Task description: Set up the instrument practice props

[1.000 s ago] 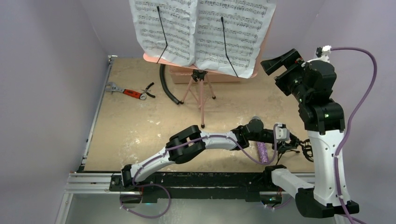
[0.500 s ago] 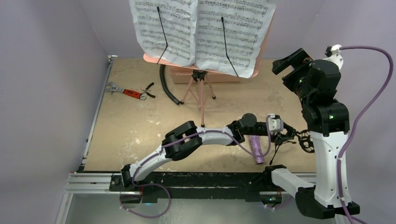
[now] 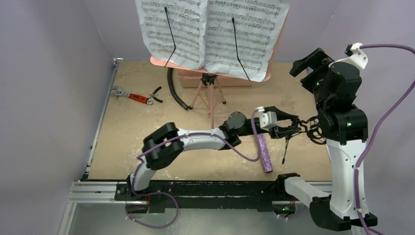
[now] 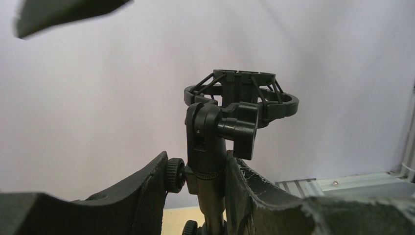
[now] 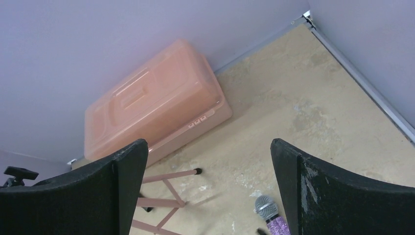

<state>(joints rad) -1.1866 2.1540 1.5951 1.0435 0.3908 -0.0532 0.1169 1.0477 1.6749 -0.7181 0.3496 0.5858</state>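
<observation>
**Near edge.** The purple glittery microphone (image 3: 265,152) lies flat on the table, right of centre and close to the near edge. Its grey head points toward the far wall, and nothing grips it.

**Mid-table, right.** The left gripper (image 3: 289,127) is clamped on the stem of the small black tripod mic stand (image 4: 215,132), just below the ring-shaped clip. The stand appears to be carried above the table, beyond the microphone. Whether its legs are spread cannot be told.

**Above, right side.** The right gripper (image 5: 208,144) is raised high, its jaws wide apart and empty.

**Far edge.** The pink music stand (image 3: 209,95) is upright on its tripod legs. Two white sheet-music pages (image 3: 210,32) sit on its desk under wire retainers. A pink translucent box (image 5: 151,103) sits behind it against the far wall.

**Judgement.** The music stand and pages look finished. The step in hand is placing the mic stand. The next move calls for setting it upright on open table with its legs splayed and all feet seated. The clip should be left facing up and accessible. The idle right arm is well placed to fetch the microphone afterwards.
</observation>
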